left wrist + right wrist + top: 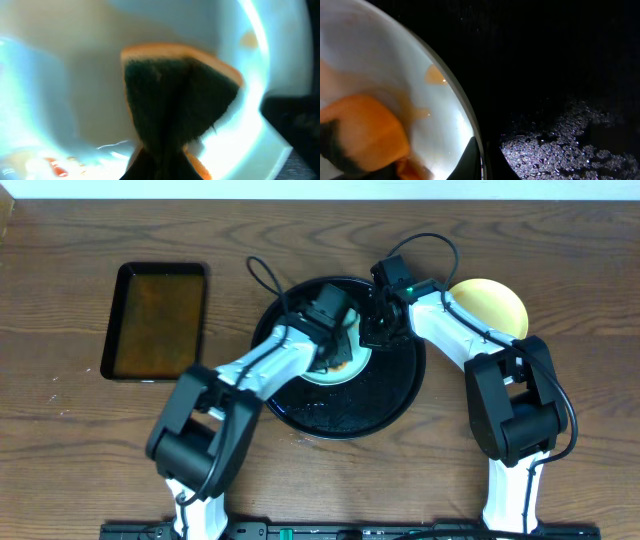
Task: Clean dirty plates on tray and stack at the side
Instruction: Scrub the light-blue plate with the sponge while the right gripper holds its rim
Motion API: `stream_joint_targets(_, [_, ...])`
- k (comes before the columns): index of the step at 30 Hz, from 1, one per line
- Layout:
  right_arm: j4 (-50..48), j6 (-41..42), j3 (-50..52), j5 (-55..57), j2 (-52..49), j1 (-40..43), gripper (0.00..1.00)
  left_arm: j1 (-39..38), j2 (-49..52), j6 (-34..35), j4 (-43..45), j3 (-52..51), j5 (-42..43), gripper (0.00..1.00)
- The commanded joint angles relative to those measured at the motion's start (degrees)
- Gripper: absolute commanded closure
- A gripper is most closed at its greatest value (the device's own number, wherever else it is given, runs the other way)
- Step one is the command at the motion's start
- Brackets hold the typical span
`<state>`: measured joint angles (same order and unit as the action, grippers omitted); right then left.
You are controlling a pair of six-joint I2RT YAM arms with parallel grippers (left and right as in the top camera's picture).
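Round black tray sits mid-table, its surface wet and beaded with droplets on the near right side. One mint plate lies on the tray, left of centre, with both arms meeting over it. The left hand reaches in from the lower left and is clamped tight on a sponge — orange body, dark green scouring face, pinched so hard at the bottom that it flares into a fan shape. The left wrist view is close and blurred, with the sponge against the plate's pale inner surface and an orange-red sauce smear at the lower left. The right hand comes in from the right and sits at the plate's right edge, with the jaws together. In the right wrist view one dark finger lies on the inner side of the thin rim, and the hand appears to be pinching that rim. The same view shows an orange sauce spot on the plate's wall and the sponge's orange side at the lower left. Off the tray, a pale yellow plate rests on the bare wood table just right of the tray, partly hidden by the right arm. Well to the left stands a rectangular black tray of brownish liquid — apart from everything else.
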<state>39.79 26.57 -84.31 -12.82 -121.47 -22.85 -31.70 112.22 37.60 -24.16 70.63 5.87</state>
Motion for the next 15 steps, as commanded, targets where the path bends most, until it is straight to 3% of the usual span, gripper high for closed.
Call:
stream_joint_targets(1, [0.74,0.63,1.9,7.04,-2.4,1.01,0.98,-0.63,1.49,0.85,-2.64,-0.46,0.72,0.92])
stream_joint_targets(5, [0.72,0.63,1.92,7.04,-2.4,1.01,0.99,0.04,0.85,0.59,-8.13,-0.42,-7.08,0.93])
stream_joint_targets(10, [0.66,0.63,1.92,7.04,-2.4,1.01,0.98,1.18,-0.17,0.57,-16.9,-0.42,-26.99,0.92])
stream_joint_targets(15, [0.63,0.63,1.92,7.02,-2.4,1.01,0.99,2.21,-1.53,-3.28,-18.4,0.26,-40.7,0.93])
